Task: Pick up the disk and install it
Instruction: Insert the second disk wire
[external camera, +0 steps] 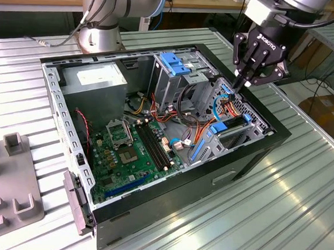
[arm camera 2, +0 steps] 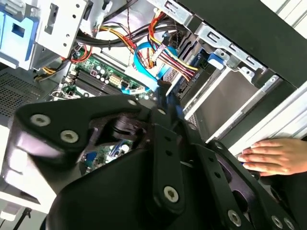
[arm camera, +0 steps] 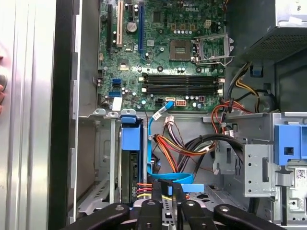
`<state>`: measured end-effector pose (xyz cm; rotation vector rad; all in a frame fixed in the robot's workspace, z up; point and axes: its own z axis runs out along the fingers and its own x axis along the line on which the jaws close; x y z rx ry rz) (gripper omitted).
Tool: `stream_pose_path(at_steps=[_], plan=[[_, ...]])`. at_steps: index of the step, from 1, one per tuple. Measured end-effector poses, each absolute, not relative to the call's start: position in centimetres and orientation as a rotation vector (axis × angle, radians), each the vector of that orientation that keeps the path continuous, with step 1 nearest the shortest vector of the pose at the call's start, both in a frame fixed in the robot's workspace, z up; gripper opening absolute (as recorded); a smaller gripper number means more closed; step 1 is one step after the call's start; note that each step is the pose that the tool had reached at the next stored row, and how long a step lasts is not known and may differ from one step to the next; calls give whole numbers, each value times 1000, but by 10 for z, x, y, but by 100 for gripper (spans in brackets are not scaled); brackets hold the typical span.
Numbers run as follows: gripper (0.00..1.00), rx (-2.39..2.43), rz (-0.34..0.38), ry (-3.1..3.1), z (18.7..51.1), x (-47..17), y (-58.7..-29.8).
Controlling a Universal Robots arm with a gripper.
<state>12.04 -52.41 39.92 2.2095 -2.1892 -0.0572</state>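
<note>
The disk (external camera: 232, 128) sits edge-up in the low bay at the open computer case's corner, on the exterior view's right. It is a grey slab in a bright blue carrier with end tabs, also seen as the disk (arm camera: 130, 163) and the disk (arm camera 2: 225, 98). My gripper (external camera: 241, 83) hangs just above and behind that bay, pointing down into the wiring. Its fingers stand close together on the end of a blue flat cable (arm camera 2: 146, 67). The gripper (arm camera: 167, 191) and the cable (arm camera: 149, 143) lie beside the disk, and the gripper (arm camera 2: 165, 91) is not touching it.
A person's hand (arm camera 2: 273, 158) rests on the ribbed table top, away from the case. A tall drive cage with a fixed blue bracket (external camera: 176, 63) stands behind. The motherboard (external camera: 131, 151), power supply (external camera: 96, 78) and red-orange wire bundles (arm camera: 192, 143) crowd the case. A grey fixture (external camera: 9, 195) lies on the table.
</note>
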Motion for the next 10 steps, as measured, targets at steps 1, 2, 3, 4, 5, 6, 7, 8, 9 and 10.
stream_pose_path(at_steps=[1, 2, 3, 4, 5, 6, 7, 8, 9, 10], plan=[[24, 2210, -57, -2190, 398, 120, -524], [24, 2210, -55, -2190, 396, 120, -524], [24, 2211, -53, -2191, 395, 120, -524], [24, 2229, -14, -2207, 388, 113, -520], [24, 2225, 7, -2203, 386, 113, -518], [24, 2203, 14, -2181, 383, 113, -512], [24, 2167, 86, -2147, 380, 113, -507], [24, 2158, 102, -2139, 379, 113, -507], [24, 2154, 111, -2134, 378, 113, -506], [24, 2151, 116, -2132, 377, 113, -506]])
